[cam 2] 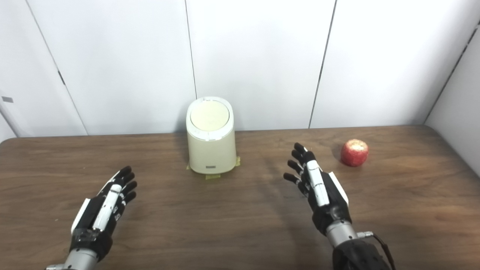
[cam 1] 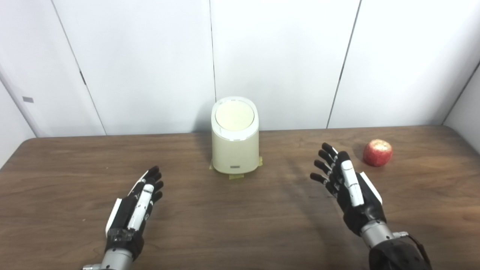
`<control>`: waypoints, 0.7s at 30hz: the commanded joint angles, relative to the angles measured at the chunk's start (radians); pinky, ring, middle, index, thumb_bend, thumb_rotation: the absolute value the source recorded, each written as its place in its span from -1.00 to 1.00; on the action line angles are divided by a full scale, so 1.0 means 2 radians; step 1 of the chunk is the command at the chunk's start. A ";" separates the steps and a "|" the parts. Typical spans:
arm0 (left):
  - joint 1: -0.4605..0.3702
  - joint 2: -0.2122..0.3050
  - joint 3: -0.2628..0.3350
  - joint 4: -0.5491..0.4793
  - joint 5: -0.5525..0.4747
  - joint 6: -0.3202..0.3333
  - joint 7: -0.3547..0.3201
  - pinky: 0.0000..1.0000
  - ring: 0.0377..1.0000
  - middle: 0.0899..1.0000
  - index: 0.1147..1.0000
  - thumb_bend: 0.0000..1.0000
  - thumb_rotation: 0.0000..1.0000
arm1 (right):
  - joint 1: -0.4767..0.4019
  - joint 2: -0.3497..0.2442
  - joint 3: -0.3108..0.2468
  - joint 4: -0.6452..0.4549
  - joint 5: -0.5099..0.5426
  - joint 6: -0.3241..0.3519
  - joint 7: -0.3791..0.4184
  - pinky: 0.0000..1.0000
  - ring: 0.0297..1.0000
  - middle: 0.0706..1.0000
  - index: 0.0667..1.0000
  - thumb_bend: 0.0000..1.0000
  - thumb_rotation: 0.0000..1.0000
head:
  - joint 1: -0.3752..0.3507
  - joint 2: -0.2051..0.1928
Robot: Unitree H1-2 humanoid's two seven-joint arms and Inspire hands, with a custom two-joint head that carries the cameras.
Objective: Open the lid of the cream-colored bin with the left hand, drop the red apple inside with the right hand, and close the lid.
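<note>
No step is begun: the bin point(cam 1: 235, 146) lid point(cam 1: 234, 115) is down and the apple point(cam 1: 377, 152) rests on the desk point(cam 1: 240, 225). Both the left hand point(cam 1: 137, 204) and right hand point(cam 1: 347, 183) are released, holding nothing; next, the left hand must reach the lid

- My left hand point(cam 1: 133, 208) is out in front of me on the left, low, its thumb edge turned up and its palm facing inward.
- Its fingers point(cam 1: 153, 180) are stretched forward, close together, holding nothing.
- My left wrist point(cam 1: 117, 258) comes in from the bottom edge.
- My right hand point(cam 1: 348, 187) is out on the right, reaching a little farther forward than the left, palm facing inward.
- Its fingers point(cam 1: 324, 165) are spread apart and slightly curled, holding nothing.
- My right forearm point(cam 1: 397, 255) is dark below a metal wrist.
</note>
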 commanded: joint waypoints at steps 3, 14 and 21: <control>-0.021 0.005 -0.001 -0.014 -0.003 -0.014 -0.004 0.84 0.84 0.85 0.84 -0.34 0.39 | -0.020 -0.006 0.001 -0.020 0.002 0.003 0.004 0.60 0.81 0.88 0.82 0.01 0.98 | 0.002 0.000; -0.033 0.003 0.003 -0.006 0.001 -0.032 0.002 0.81 0.82 0.83 0.81 -0.28 0.23 | -0.019 -0.006 0.003 -0.003 0.001 -0.009 0.011 0.61 0.80 0.87 0.82 -0.07 0.97 | 0.012 -0.021; -0.040 0.010 0.004 -0.019 0.001 -0.017 0.000 0.84 0.84 0.83 0.82 -0.38 0.17 | -0.018 0.000 0.000 0.006 0.000 -0.015 0.008 0.61 0.79 0.86 0.82 -0.08 0.90 | 0.018 -0.030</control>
